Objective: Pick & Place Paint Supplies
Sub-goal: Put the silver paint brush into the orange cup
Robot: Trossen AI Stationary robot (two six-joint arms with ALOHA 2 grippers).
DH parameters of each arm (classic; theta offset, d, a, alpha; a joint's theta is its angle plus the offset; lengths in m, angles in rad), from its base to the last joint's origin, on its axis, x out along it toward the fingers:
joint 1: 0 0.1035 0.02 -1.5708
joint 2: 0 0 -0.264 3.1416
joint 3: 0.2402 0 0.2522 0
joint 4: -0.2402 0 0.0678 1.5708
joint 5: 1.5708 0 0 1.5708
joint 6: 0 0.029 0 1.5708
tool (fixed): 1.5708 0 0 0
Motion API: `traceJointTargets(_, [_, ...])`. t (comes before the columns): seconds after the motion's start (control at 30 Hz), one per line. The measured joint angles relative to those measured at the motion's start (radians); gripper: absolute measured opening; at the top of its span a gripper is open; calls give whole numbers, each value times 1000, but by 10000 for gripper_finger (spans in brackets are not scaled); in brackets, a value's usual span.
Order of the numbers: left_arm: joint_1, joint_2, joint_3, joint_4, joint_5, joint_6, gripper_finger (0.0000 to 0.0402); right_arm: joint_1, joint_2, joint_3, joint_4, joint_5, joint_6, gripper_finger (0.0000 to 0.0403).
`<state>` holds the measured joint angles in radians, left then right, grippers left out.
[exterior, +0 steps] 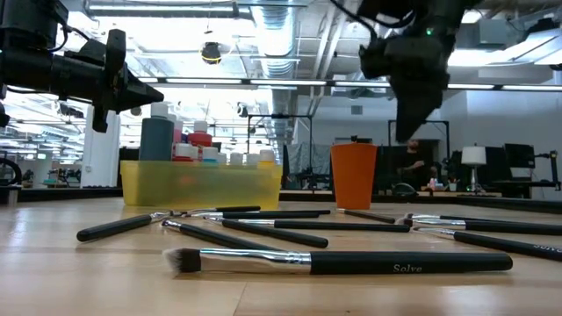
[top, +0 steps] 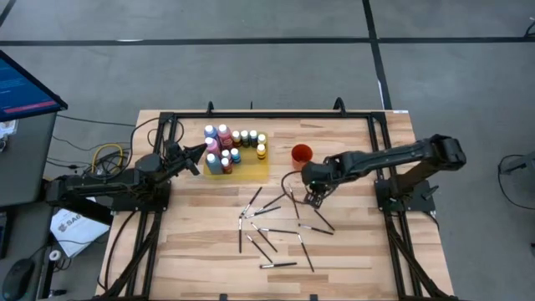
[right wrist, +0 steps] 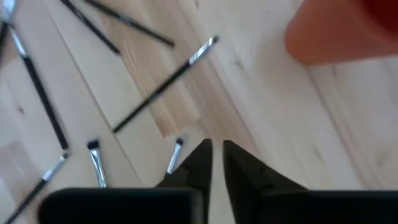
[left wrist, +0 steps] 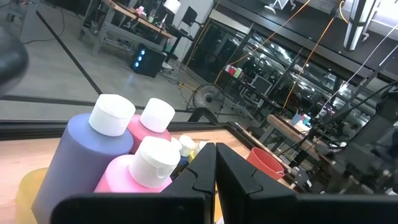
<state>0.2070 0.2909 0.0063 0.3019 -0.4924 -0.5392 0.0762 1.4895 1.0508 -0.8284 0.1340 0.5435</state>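
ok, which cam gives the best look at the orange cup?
Low view: the orange cup stands upright and unobstructed behind the scattered brushes, right of the yellow tray. High view shows only its rim from above. Left wrist view catches a partial edge; right wrist view shows just a blurred corner.

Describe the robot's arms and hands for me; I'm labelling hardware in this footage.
Both arms are dark, near-black jointed links on black frame mounts at the table's sides. The left hand and right hand each end in two angular, matte black fingers, stepped along their outer edges. Dark cables run along the arms; a yellow coil lies beside the left arm's base. No markings are readable.
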Motion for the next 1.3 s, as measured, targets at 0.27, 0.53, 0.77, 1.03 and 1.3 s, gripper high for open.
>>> traceJointTargets(0.27, [0,0,0,2,0,0,1,-23,146,0,3,-36,16,167])
traceJointTargets(0.53, [0,0,0,8,0,0,1,-33,310,0,15,-183,-22,239])
traceJointTargets(0.77, [0,0,0,14,0,0,1,-21,368,6,8,-181,-29,228])
traceJointTargets(1.03, [0,0,0,15,0,0,1,-29,280,-5,13,-196,-30,228])
traceJointTargets(1.3, [0,0,0,15,0,0,1,82,142,0,73,-197,-83,218])
